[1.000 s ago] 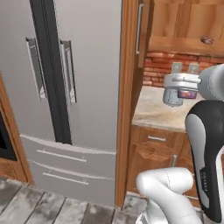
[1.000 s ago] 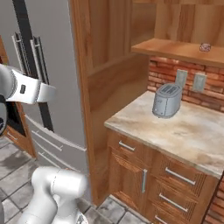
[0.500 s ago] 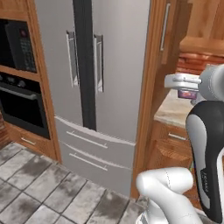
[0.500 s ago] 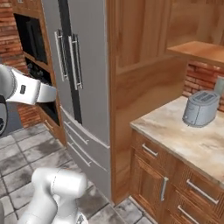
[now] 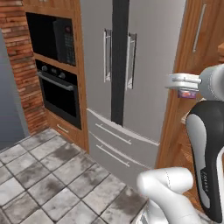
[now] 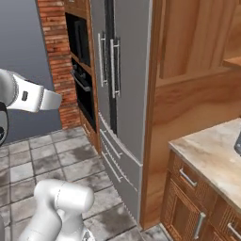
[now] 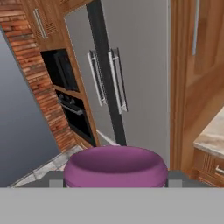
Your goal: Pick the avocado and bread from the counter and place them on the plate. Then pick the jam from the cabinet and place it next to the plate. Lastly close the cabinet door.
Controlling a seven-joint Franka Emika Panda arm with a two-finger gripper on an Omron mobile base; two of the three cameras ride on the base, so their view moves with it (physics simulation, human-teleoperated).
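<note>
My gripper [image 5: 185,86] is held at chest height on the right of the left base view, shut on the jam [image 5: 187,93], a small jar with a coloured label. The jam's purple lid [image 7: 115,167] sits low in the hand view, between the two finger tips. A corner of the beige stone counter [image 6: 211,151] over brown drawers lies to the right, and its edge [image 7: 213,134] also reaches into the hand view. The plate, avocado, bread and cabinet are out of view.
A tall steel fridge [image 5: 124,65] with twin vertical handles stands straight ahead. Left of it are a built-in black oven [image 5: 57,89] and a microwave [image 5: 61,40] in wooden housing, then a brick wall [image 5: 17,65]. Grey tiled floor [image 5: 48,179] spreads below.
The whole picture has swung: the base has turned left, so the counter and toaster slid off to the right and the fridge and oven came in. The jam stays in my gripper.
</note>
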